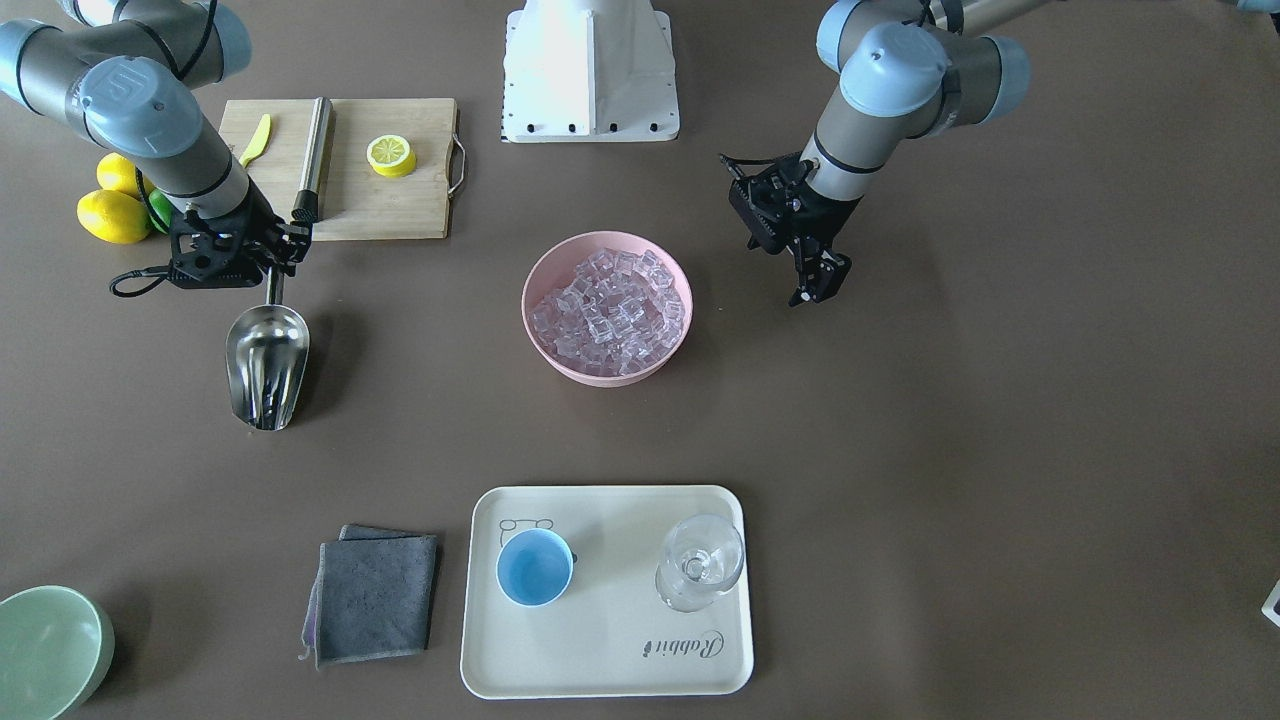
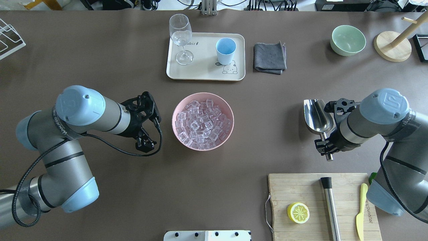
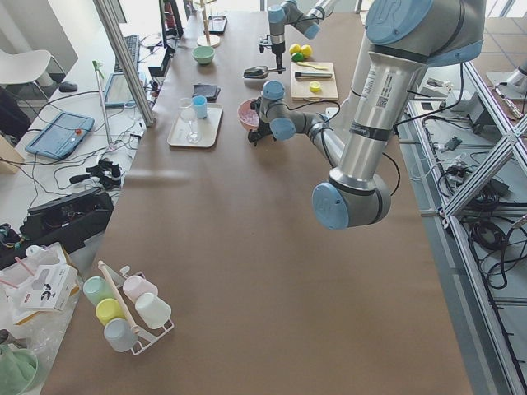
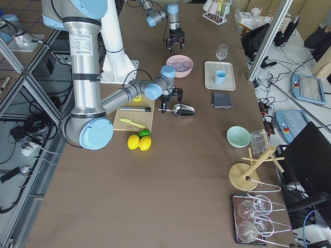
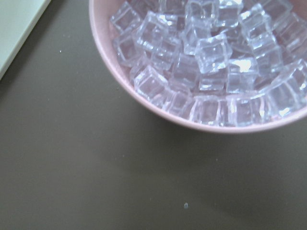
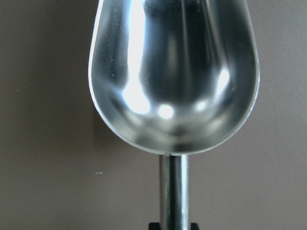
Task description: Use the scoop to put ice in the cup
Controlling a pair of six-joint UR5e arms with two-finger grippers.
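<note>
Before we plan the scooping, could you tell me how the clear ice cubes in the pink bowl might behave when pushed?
The small clear glassy ice cubes lie loosely heaped, so they will probably shift and tumble apart. Their smooth, shiny faces suggest they may slip easily.

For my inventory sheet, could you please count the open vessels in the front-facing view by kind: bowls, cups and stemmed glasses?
Bowls: 2 (pink bowl, pale green bowl)
Cups: 1 (light-blue cup)
Stemmed glasses: 1 (stemmed glass)
Total: 4
</note>
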